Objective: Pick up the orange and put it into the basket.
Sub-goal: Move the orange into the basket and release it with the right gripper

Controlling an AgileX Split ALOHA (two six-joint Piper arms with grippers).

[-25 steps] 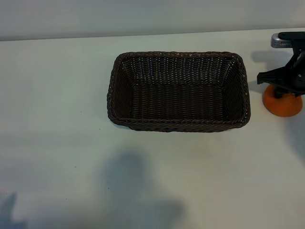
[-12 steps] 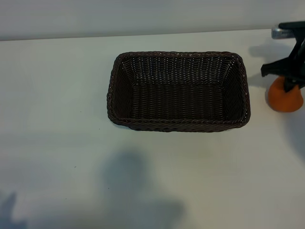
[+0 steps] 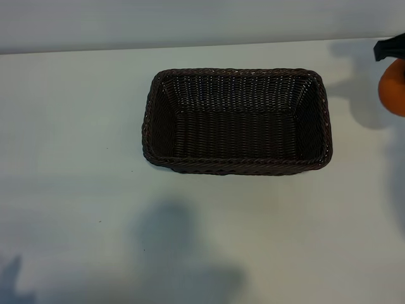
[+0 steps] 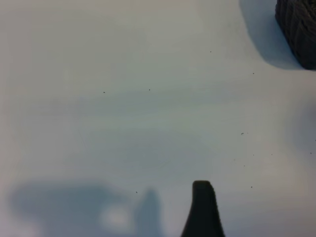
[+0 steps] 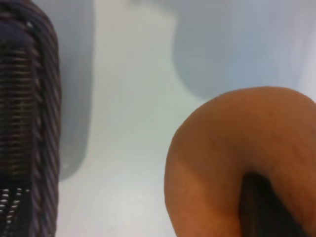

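Exterior view shows the table (image 3: pixel 76 209) with the basket (image 3: pixel 236 166) in the middle, nothing in it. At the right edge, well apart from it, the orange (image 3: pixel 395 88) hangs off the table, pinched in the right gripper (image 3: pixel 391 49). It is round, so it might slip out and roll away. The left gripper (image 4: pixel 203 210) waits with fingers apart.

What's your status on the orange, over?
Right tool shut on the orange, raised at the table's right edge beside the basket. Left tool open, parked over bare table. Basket empty, path clear.
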